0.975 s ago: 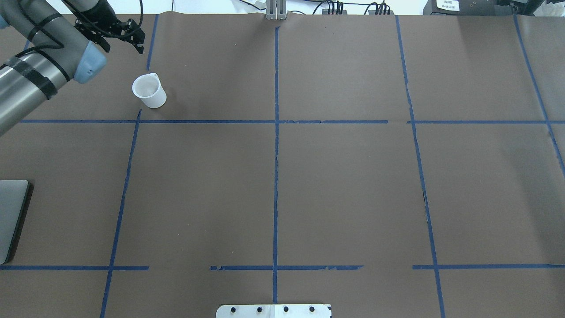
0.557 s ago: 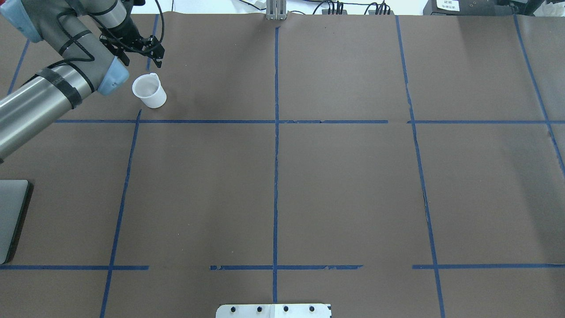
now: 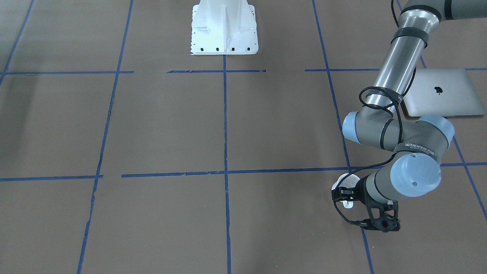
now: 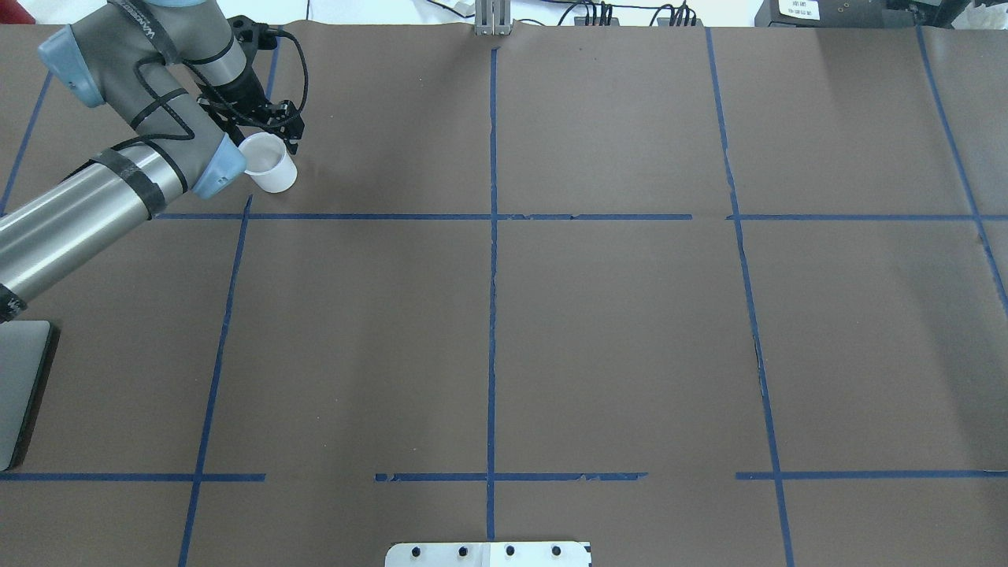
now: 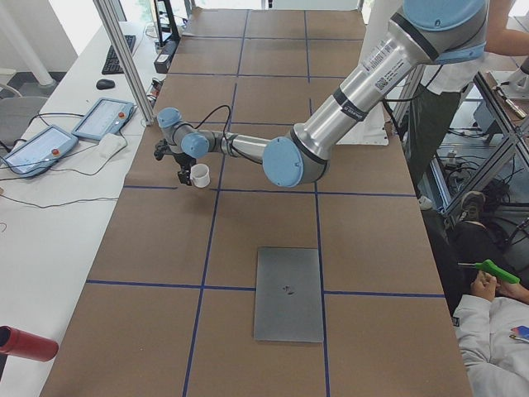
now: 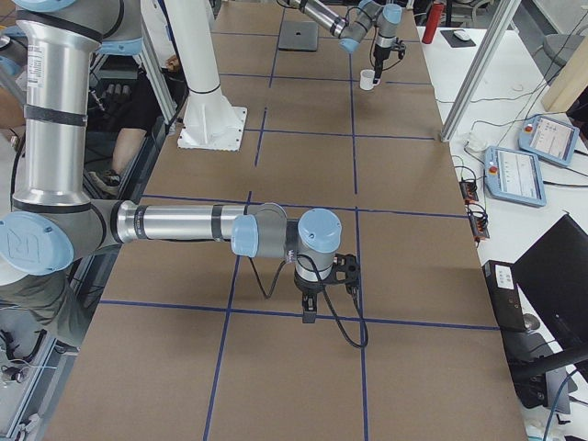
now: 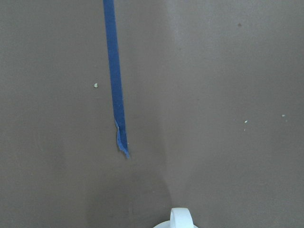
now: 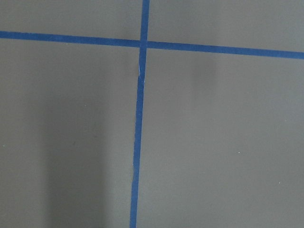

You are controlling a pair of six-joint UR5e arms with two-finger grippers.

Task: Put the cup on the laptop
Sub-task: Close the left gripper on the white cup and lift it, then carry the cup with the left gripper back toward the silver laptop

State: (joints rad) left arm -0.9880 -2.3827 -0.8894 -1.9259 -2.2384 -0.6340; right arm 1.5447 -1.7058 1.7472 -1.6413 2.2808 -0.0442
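Note:
The small white cup [image 4: 269, 169] stands upright at the far left of the table; it also shows in the front view [image 3: 341, 179]. My left gripper [image 4: 282, 135] is open and hangs low at the cup's far rim, by the handle [image 7: 182, 218]. I cannot tell if a finger touches the cup. In the front view the left gripper [image 3: 344, 196] hides most of the cup. The silver-grey laptop [image 3: 441, 93] lies closed and flat at the near left edge [image 4: 20, 394]. My right gripper [image 6: 317, 296] shows only in the right side view, low over the table; I cannot tell its state.
The brown table cover [image 4: 614, 331] carries a grid of blue tape lines. The white robot base [image 3: 224, 26] stands at the near middle. Tablets and cables [image 5: 78, 132] lie on a white bench beyond the far edge.
My left arm has swung right and toward the cup, and the gripper has come down from the far left corner to the cup's far rim. The cup and laptop have not moved.

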